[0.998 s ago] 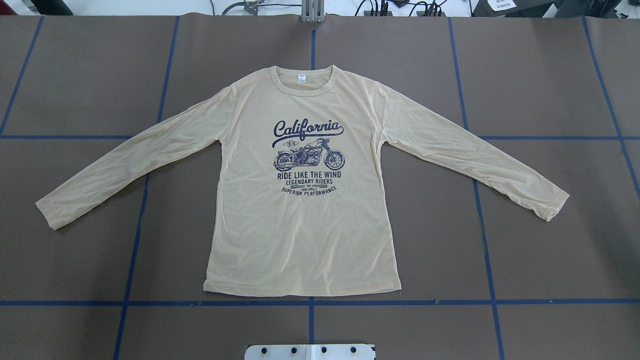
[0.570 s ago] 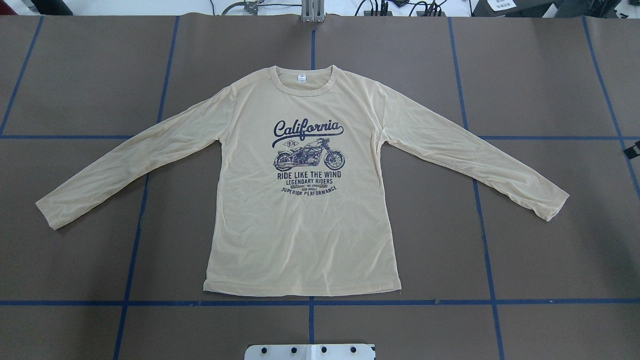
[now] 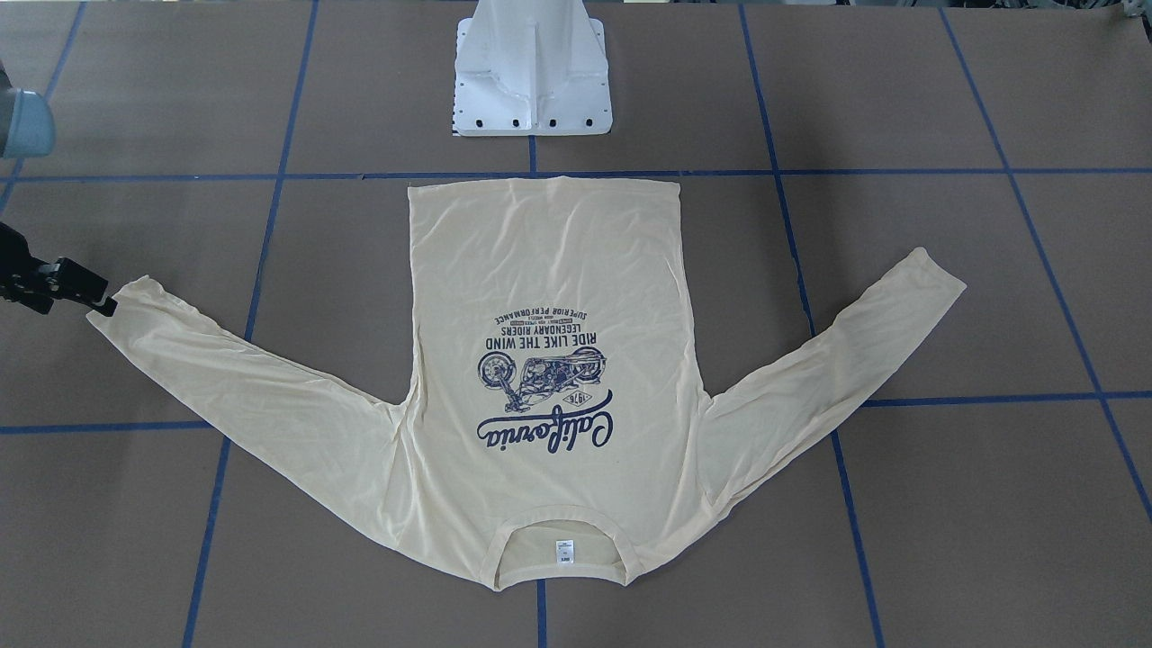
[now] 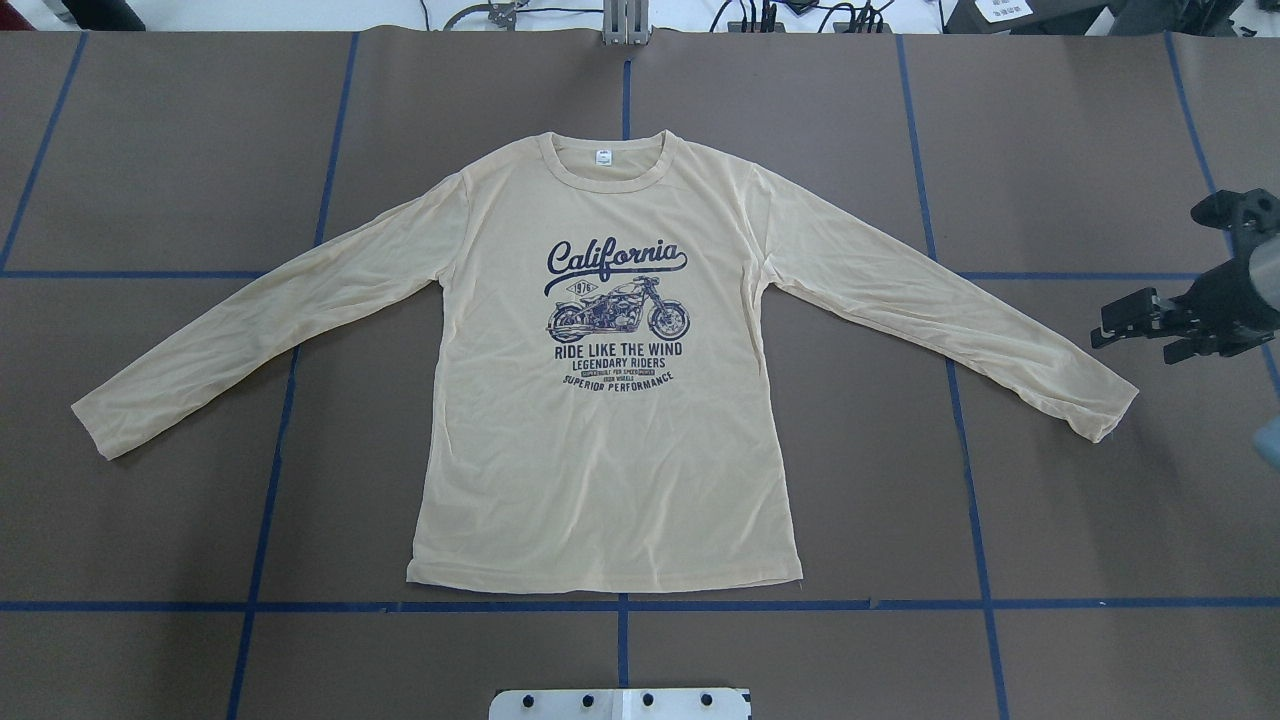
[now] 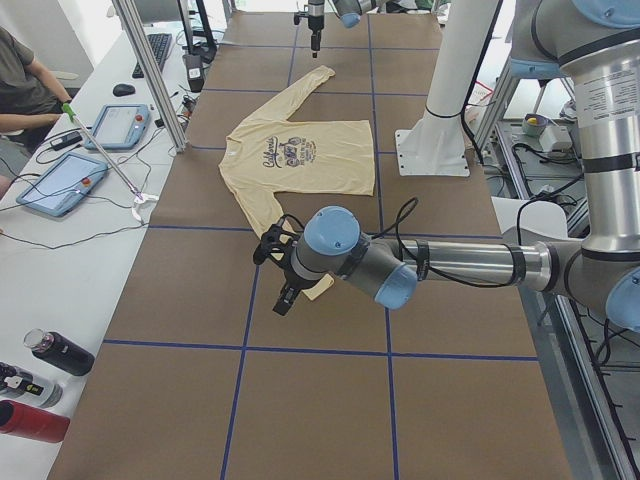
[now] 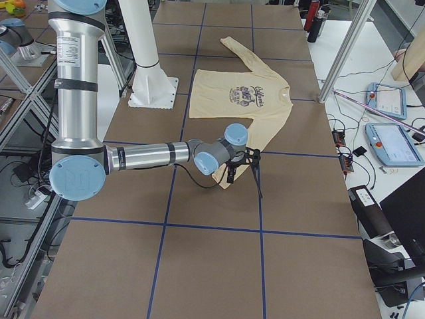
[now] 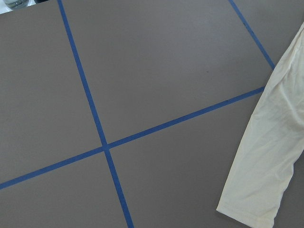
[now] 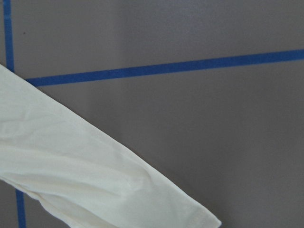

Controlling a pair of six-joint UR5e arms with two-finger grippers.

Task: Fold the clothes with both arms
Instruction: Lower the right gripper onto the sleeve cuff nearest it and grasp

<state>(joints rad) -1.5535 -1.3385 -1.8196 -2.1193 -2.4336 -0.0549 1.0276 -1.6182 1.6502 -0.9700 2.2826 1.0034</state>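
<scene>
Shirt: the shirt (image 4: 610, 470) is lying flat and unfolded at the middle of the surface (image 4: 180, 150), print side up, with both sleeves spreading out and slanting toward the robot.
Collar: the collar (image 4: 607, 165) is pointing away from the robot, and the white label (image 4: 604, 157) is showing inside it.
Hem: the hem (image 4: 600, 580) is lying just beside the tape line (image 4: 300, 606) that is running in front of the pedestal (image 3: 533, 72).
Print: the navy print (image 4: 617, 315) is sitting on the chest, uncreased.
Right gripper: the right gripper (image 4: 1132, 338) is hovering near the right-side cuff (image 4: 1105, 410), just outside it. Its jaws are looking parted and are gripping nothing.
Right arm: the right arm (image 6: 153, 154) is reaching out low over the surface.
Left gripper: the left gripper (image 5: 280, 272) is hanging near the left-side cuff (image 4: 95, 430). It is appearing only in the left side view, where its jaws are looking released.
Left wrist view: the cuff end is lying at the lower right, with crossing tape lines beside it.
</scene>
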